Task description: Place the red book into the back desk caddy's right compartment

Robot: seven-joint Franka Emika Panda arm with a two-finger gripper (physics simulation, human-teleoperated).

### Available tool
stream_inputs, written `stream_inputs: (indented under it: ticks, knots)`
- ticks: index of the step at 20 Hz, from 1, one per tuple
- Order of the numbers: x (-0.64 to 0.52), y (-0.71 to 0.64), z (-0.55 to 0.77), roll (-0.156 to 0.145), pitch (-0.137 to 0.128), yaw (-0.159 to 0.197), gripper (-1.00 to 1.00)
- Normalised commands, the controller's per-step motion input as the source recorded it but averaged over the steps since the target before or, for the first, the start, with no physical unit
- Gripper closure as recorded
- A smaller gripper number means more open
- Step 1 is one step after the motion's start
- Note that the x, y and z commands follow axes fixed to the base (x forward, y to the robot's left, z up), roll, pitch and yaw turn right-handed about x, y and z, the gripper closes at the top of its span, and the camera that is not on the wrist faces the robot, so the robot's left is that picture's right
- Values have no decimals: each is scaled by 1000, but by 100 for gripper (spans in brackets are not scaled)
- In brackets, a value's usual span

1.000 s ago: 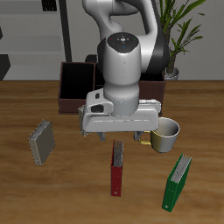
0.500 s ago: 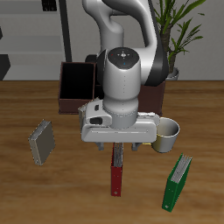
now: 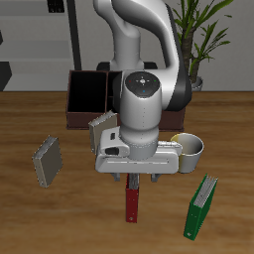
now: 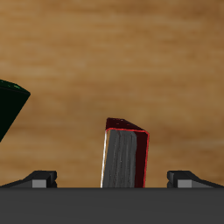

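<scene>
Count on table: one red book [image 3: 132, 201], one green book [image 3: 201, 207], two grey books [image 3: 47, 162] [image 3: 100, 127], one mug [image 3: 188, 149], one back desk caddy [image 3: 87, 96], one gripper [image 3: 134, 180].

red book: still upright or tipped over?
Upright. The red book stands on edge on the table; in the wrist view it rises between the open gripper fingers, none touching it.

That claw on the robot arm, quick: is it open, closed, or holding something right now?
Gripper: open, holding nothing. Its two fingers stand wide apart on either side of the upright thin red hardcover book, not touching it.
</scene>
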Motion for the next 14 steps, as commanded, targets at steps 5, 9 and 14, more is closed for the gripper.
stream_inputs:
  ticks: [5, 9, 14]
  knots:
    - [-45, -117, -239, -11, 1, -12, -100]
    - [-34, -181, -288, -29, 22, 1, -100]
    - [-5, -18, -281, 11, 40, 8, -100]
